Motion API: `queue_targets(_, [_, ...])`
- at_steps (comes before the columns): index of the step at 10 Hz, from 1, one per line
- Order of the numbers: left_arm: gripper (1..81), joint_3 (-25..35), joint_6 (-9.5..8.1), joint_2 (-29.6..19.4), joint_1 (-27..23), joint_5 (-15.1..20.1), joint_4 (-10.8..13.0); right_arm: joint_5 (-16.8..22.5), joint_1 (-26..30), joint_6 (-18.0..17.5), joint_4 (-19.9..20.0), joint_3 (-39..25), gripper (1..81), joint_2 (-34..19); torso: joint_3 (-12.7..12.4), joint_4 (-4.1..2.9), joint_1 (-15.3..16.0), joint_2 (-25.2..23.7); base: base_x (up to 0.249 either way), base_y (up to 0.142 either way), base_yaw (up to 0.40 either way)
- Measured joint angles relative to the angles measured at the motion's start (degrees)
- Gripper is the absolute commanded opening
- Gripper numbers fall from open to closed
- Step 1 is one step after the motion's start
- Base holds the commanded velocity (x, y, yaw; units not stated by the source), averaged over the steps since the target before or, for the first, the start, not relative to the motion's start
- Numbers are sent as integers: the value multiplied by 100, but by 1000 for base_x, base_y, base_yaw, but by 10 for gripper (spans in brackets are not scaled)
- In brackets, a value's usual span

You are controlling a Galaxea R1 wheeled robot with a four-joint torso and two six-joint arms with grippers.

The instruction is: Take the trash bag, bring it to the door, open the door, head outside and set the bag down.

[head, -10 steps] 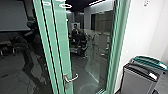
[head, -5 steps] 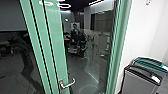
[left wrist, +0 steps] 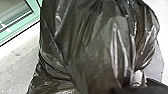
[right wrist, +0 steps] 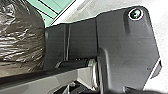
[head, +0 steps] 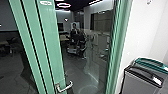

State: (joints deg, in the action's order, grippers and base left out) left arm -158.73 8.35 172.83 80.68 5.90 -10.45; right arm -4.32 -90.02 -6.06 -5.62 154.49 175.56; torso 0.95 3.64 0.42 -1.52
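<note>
The trash bag (left wrist: 87, 45), black, glossy and deeply creased, bulges close to the robot; its flank shows beside the dark base plate (right wrist: 120, 42), though whether they touch I cannot tell. Nor can I tell how the jaws stand on either arm: wide, narrow or gripping the bag. Past the bag's edge lies a strip of grey floor (left wrist: 17, 62), and beyond that runs green framing (left wrist: 36, 11).

Ahead is the door (head: 56, 50), its green uprights leaning across the near left. A metal lever handle (head: 64, 87) sits low on the innermost upright, its free end towards the right. Another green upright (head: 117, 42) bounds the opening's right side. Between them, glass (head: 97, 52) carries pale reflections; I cannot tell whether the door is ajar.

Hard against the right upright runs a white wall (head: 142, 30). Near right, a grey bin (head: 137, 82) with a dark rim narrows that side, a teal-topped bin (head: 150, 61) just behind it. Through the glass, dark floor (head: 75, 68) stretches to a person (head: 75, 31), far off.
</note>
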Motion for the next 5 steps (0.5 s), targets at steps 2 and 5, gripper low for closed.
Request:
queue_targets(2, [10, -4, 0, 2, 77, 32, 0, 29, -63, -2, 0, 0, 811, -2, 0, 0, -5, 0, 0, 0, 0])
queue_targets(5, [10, -4, 0, 2, 44, -45, 0, 29, -45, 0, -2, 0, 811, -2, 0, 0, -5, 0, 0, 0, 0])
